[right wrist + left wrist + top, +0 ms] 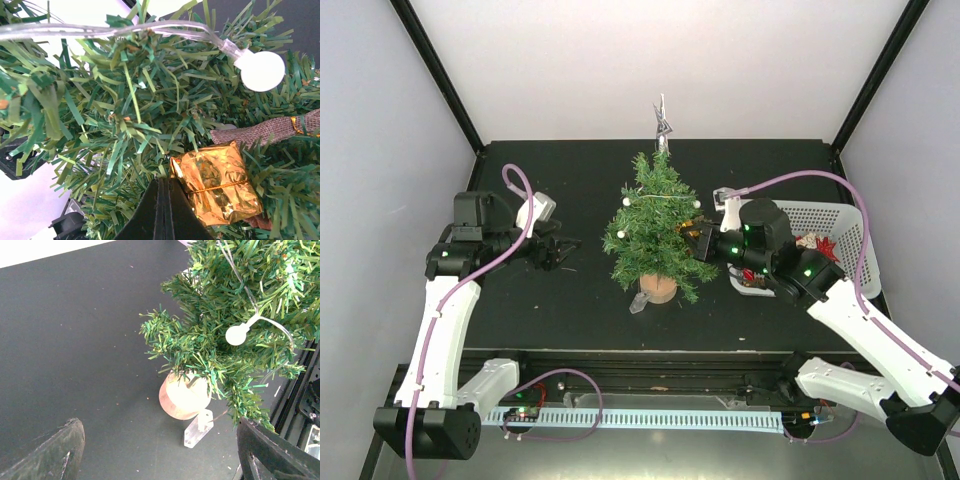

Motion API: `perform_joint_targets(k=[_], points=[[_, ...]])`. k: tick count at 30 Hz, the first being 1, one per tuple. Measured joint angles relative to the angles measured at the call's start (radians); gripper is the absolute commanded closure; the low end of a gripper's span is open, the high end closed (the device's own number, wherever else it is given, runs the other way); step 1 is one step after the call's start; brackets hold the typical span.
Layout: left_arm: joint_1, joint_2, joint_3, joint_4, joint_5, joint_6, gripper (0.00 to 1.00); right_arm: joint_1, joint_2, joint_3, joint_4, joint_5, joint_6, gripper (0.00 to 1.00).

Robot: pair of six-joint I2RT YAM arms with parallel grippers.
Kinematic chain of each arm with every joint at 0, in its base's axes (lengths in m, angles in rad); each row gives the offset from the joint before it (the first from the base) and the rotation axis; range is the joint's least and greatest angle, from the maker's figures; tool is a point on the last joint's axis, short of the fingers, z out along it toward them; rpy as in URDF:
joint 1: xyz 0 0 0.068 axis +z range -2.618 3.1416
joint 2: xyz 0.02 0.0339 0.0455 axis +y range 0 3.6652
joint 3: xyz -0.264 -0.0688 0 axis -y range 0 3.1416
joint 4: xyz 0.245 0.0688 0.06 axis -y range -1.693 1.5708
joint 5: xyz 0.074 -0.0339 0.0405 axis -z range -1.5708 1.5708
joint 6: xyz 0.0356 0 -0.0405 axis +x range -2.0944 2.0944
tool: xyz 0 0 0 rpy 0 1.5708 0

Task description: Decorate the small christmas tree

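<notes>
The small christmas tree [655,225] stands mid-table on its round wooden base [658,288], with a string of white bulb lights [262,71] and a silver topper [663,125]. My right gripper [703,238] is pushed into the tree's right side. In the right wrist view its fingers [161,181] are pressed together, and a gold foil gift ornament [217,182] hangs at their tip among the branches. A burlap ornament [272,131] sits just beyond it. My left gripper [555,250] is open and empty to the left of the tree, its fingers [55,450] wide apart.
A clear plastic piece [198,428] lies on the black table against the tree base [184,395]. A white basket [840,225] with red and other ornaments stands at the right, behind my right arm. The walls are close on both sides.
</notes>
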Motion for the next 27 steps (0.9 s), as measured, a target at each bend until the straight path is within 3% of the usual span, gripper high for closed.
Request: perform_joint_targets(k=[3,10,13,20,27], points=[[0.0,0.0,-0.005,0.001,0.0,0.0,0.16,0.0,-0.003,0.001,-0.004,0.001,-0.002,0.93],[0.0,0.0,-0.008,0.002,0.0,0.0,0.16,0.0,-0.008,0.026,-0.028,0.012,-0.014,0.67],[0.0,0.0,-0.008,0.002,0.0,0.0,0.16,0.0,-0.014,0.039,-0.036,0.019,-0.023,0.61],[0.0,0.0,-0.008,0.002,-0.001,0.0,0.16,0.0,-0.039,0.067,-0.075,0.066,-0.045,0.59],[0.0,0.0,-0.009,0.003,-0.005,0.0,0.16,0.0,-0.057,0.071,-0.092,0.091,-0.061,0.64]])
